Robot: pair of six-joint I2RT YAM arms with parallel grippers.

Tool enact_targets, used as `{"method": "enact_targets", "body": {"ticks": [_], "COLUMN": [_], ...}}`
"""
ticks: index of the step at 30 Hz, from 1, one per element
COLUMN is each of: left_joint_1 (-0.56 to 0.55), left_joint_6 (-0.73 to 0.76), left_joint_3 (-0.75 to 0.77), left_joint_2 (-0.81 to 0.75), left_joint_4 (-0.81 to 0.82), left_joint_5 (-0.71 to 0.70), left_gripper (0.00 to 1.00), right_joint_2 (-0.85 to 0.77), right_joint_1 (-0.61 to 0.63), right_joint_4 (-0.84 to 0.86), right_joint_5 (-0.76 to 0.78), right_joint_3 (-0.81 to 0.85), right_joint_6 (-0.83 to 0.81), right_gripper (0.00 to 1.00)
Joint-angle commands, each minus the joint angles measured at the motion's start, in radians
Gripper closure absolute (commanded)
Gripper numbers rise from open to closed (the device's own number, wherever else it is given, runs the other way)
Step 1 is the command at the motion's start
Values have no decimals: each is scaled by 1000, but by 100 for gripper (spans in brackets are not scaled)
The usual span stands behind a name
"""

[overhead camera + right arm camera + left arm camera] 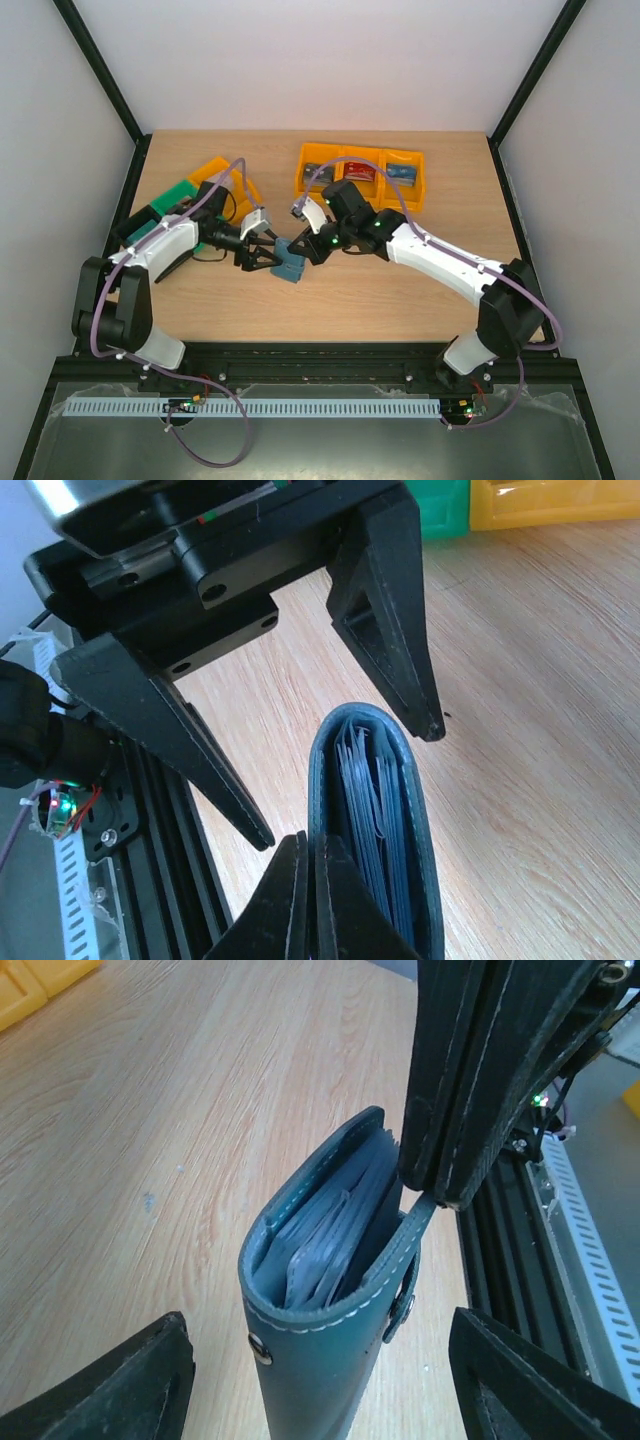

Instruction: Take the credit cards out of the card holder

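Card holder is held partly open above mid-bench, between both arms. Right pincer is gripping its rim, jaws closed tight. Left pincer is gaping wide, straddling the holder's end, both fingers standing clear.

Bright, even light fills all three of your views.
From above, you get soft, diffuse light off the pale walls and only faint shadows on the table. Your left wrist view keeps the card holder fairly sharp, while the far wood washes out pale. Your right wrist view goes soft along its dark lower edge.
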Motion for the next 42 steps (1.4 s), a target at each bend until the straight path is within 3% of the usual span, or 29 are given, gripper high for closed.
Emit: {"method": "enact_targets", "body": {"ticks": [1,3,6,8,10,13,16,18,20,25,30,38,42], "left_joint_1": [-10,-16,-16,-17,-10,41,82,80,69,53,52,52,52], "left_joint_6": [56,50,69,85,121,1,-493,-692,-773,-852,-887,-902,-896], "left_joint_3": [-13,-20,-18,-9,13,45,48,59,67,95,112,105,108], "left_joint_2": [-33,-43,-52,-62,-72,-86,-119,-131,-140,-144,-146,-150,-155], "left_joint_4": [4,2,-28,-62,-134,-153,76,168,186,182,188,203,197], "left_joint_5": [84,84,91,107,126,150,28,-132,-225,-320,-307,-280,-256], "left_gripper": [32,40,60,85,97,98,98,98,98,98,98,98,98], "right_joint_2": [-56,-68,-87,-96,-106,-142,-180,-186,-176,-99,-2,115,167], "right_joint_1": [6,5,5,4,4,-2,-3,1,32,135,160,164,164], "right_joint_4": [0,7,17,18,18,47,64,79,121,220,270,268,218], "right_joint_5": [-18,-13,-7,2,36,294,653,730,744,779,700,617,694], "right_joint_3": [39,41,41,43,46,37,21,23,19,23,74,111,152], "right_joint_6": [-19,-20,-18,-11,1,85,206,268,326,413,451,435,421], "right_gripper": [98,98,98,98,98,97,65,56,53,48,48,53,59]}}
